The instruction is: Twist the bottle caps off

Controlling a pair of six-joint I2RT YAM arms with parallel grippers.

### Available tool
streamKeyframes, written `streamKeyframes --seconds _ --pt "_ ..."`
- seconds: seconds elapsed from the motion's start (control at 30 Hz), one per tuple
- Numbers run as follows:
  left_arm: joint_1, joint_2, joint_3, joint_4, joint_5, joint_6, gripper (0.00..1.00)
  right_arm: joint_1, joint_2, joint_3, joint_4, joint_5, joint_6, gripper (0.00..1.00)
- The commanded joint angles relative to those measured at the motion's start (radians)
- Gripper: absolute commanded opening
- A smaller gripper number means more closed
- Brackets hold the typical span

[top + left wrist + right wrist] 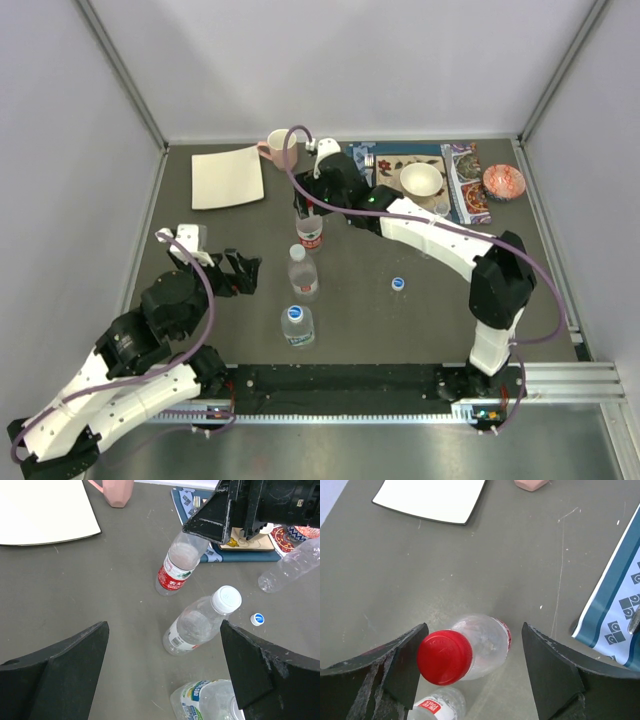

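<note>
Three clear bottles stand in a row mid-table. The red-labelled bottle [310, 234] carries a red cap [444, 657]. My right gripper [306, 206] hangs open over it; in the right wrist view [473, 636] the cap sits between the fingers, close to the left finger [402, 665]. Nearer stands a bottle [302, 274] with a whitish cap [226, 599], then a bottle [297, 327] with a blue cap [294, 313]. A loose blue cap [397, 283] lies on the table. A capless bottle [292, 565] stands upright. My left gripper [243, 272] is open and empty, left of the row [164, 630].
A pink mug [277, 148] and a white square plate [227, 177] sit at the back left. A patterned mat [395, 160] with a white bowl [421, 180] and a patterned bowl [503, 182] are at the back right. Grey walls enclose the table.
</note>
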Motion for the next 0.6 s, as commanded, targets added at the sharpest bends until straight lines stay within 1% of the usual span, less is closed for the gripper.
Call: streamKeyframes --seconds 0.0,0.1,0.13,0.23,0.4,0.43,0.5,0.57 --pt "-0.002 0.004 -0.011 0.045 0.027 0.022 0.99 0.007 0.012 0.051 0.033 0.027 -0.013 0.74" --pt "-0.001 0.009 -0.011 0.048 0.028 0.024 0.99 0.007 0.017 0.050 0.033 0.027 -0.019 0.64" --pt "-0.002 0.009 -0.013 0.048 0.030 0.022 0.99 0.007 0.016 0.045 0.033 0.024 -0.021 0.56" --pt "-0.001 0.009 -0.016 0.047 0.031 0.020 0.99 0.007 0.011 0.030 0.031 0.033 -0.025 0.45" --pt "-0.001 0.008 -0.025 0.058 0.031 0.022 0.99 0.007 -0.029 -0.006 0.033 0.087 -0.050 0.32" --pt "-0.001 0.011 -0.025 0.061 0.031 0.027 0.99 0.008 -0.043 -0.015 0.033 0.130 -0.055 0.28" --pt "-0.001 0.017 -0.023 0.078 0.028 0.045 0.99 0.005 -0.092 -0.024 0.033 0.173 -0.076 0.25" --pt "-0.002 0.033 -0.014 0.103 0.018 0.062 0.99 0.002 -0.133 -0.027 0.031 0.254 -0.096 0.22"
